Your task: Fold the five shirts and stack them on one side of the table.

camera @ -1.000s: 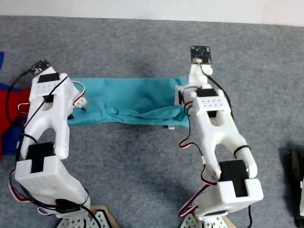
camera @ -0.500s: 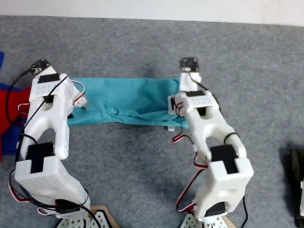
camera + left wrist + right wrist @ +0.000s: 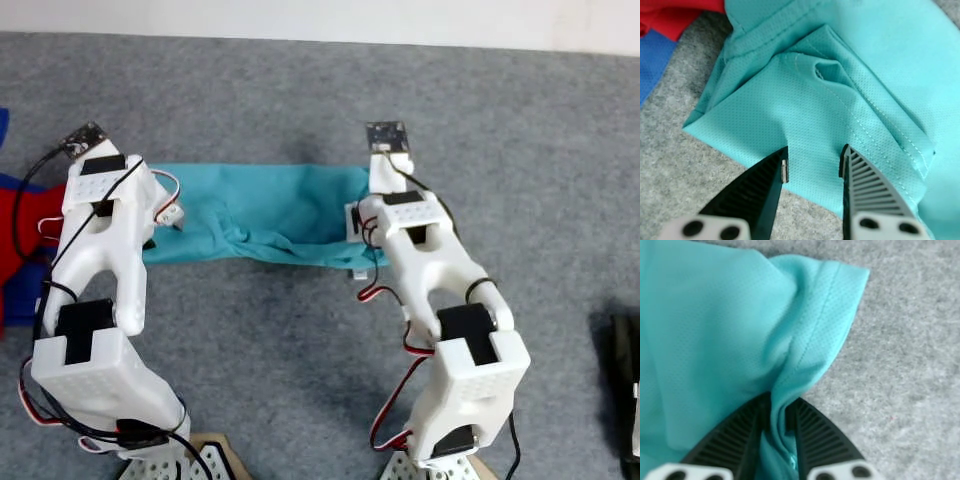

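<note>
A teal shirt (image 3: 270, 212) lies folded into a long strip across the grey table, between the two arms. My left gripper (image 3: 813, 165) stands open just above the shirt's (image 3: 850, 90) left end, its black fingers (image 3: 762, 185) apart with a folded corner beneath them. My right gripper (image 3: 780, 412) is shut on the right end of the teal shirt (image 3: 715, 325), a fold of cloth pinched between its fingers (image 3: 812, 432). In the high view the right arm (image 3: 410, 230) covers that end of the shirt.
Red cloth (image 3: 18, 225) and blue cloth (image 3: 14, 300) lie at the table's left edge, beside the left arm (image 3: 100, 220). A dark object (image 3: 628, 380) sits at the right edge. Grey table (image 3: 280, 350) stretches in front of the shirt.
The right arm has swung leftward, and its gripper has closed on the shirt's right end. The left arm has kept still.
</note>
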